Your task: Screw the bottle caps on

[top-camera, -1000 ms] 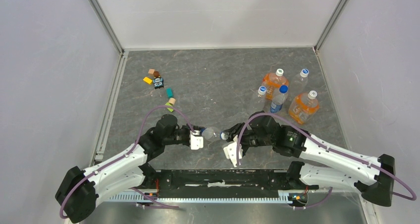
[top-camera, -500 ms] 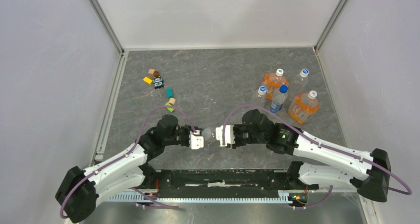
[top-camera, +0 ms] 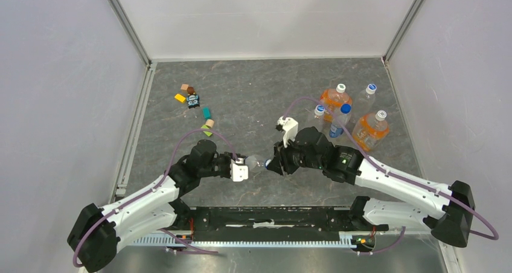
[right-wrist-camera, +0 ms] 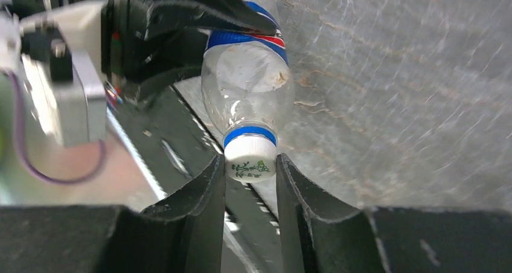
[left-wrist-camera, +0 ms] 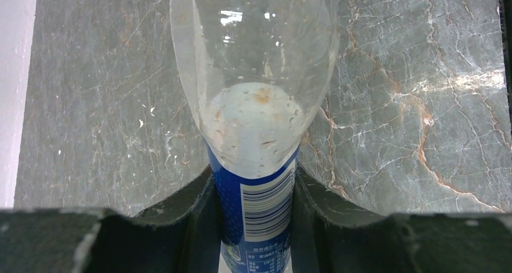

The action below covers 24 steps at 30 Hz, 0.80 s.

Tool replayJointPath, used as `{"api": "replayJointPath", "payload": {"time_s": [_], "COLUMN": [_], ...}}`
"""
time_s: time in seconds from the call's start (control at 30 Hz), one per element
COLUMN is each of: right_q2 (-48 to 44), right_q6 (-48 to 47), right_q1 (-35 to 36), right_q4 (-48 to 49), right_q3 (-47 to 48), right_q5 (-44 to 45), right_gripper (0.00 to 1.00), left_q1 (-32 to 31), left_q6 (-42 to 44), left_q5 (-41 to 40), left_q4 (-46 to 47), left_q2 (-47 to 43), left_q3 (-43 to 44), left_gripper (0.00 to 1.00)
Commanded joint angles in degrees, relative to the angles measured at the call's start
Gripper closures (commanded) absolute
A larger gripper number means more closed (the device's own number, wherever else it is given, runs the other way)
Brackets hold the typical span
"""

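Left gripper (left-wrist-camera: pixel 256 191) was clamped on the bottle (left-wrist-camera: pixel 253 80) at its blue label band. Body and neck stuck out past the fingertips, off the table (top-camera: pixel 253 92). Right gripper (right-wrist-camera: pixel 250 164) was clenched on the white cap (right-wrist-camera: pixel 249 160), which sat between its pads right at the tips, on the bottle's neck end with the blue ring just behind it. The bottle was tilted, cap end higher, spanning tip to tip between both grippers.

Couldn't tell whether the threads were engaged or the cap only rested on the mouth.

Risks as I judged them:
- Cross-thread: in the right wrist view the bottle ran nearly in line with the fingers. Turning off that line could bite crooked and jam.
- Bottle spin: left pads sat on slick label over thin, empty-looking plastic. Cap torque could rotate the whole bottle in the jaws instead of tightening.
- Squash: a harder left grip to stop the spin could oval the wall and tilt the neck.
- Cap slip: right pads held only the cap's sides, near the fingertips. Under torque they could skid round it and tighten nothing.
- Drop: letting go with the right to regrip before the threads caught would send the cap to the table below the fingers.
- Right arm (top-camera: pixel 392 185) sat close to the standing bottles (top-camera: pixel 333 99) behind that gripper. An elbow shift while reorienting could knock them.
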Motion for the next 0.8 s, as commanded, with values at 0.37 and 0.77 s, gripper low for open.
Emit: {"api": "replayJointPath", "payload": {"time_s": [0.37, 0.77], "right_q2": [-6.0, -12.08], "right_q6": [33.66, -6.67], "right_q1": [-1.04, -1.11], "right_q4": [7.29, 22.38], "right_q3": [0.41, -0.98], "right_q5": [13.18, -3.37], "right_gripper": [0.68, 0.02], "left_q1": [-1.04, -1.17], "left_q6": [0.29, 0.39], "left_q5": [3.77, 3.89], "left_q4": [4.88, 4.0], "left_q2": [-1.16, -0.13], "left_q3": [2.64, 3.08], "left_gripper": [0.57, 0.57]}}
